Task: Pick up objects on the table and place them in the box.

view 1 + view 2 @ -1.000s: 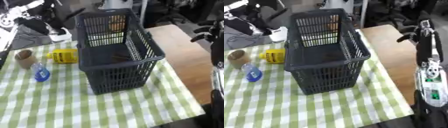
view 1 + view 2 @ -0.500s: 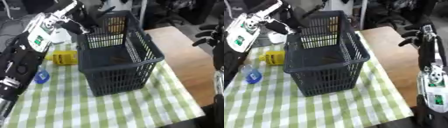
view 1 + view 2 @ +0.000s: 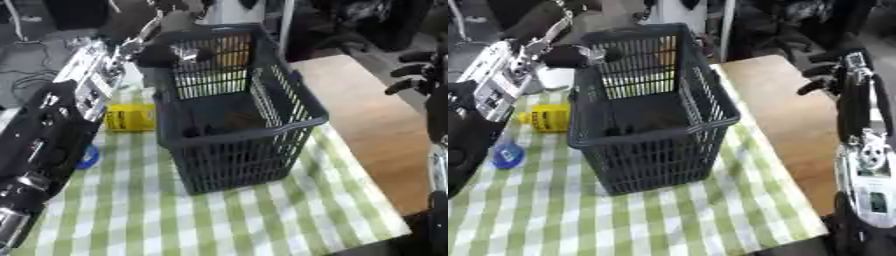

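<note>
One dark plastic basket on checkered counter. One yellow container, one blue-capped item beside. Left hand at basket rim, grip indiscernible; right hand fingers curled, empty.

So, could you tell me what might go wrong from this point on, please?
1. The left hand sits right at the basket rim, so it could knock or tip the basket.
2. The left forearm passes close over the yellow object and blue object and might sweep them along the checked cloth.
</note>
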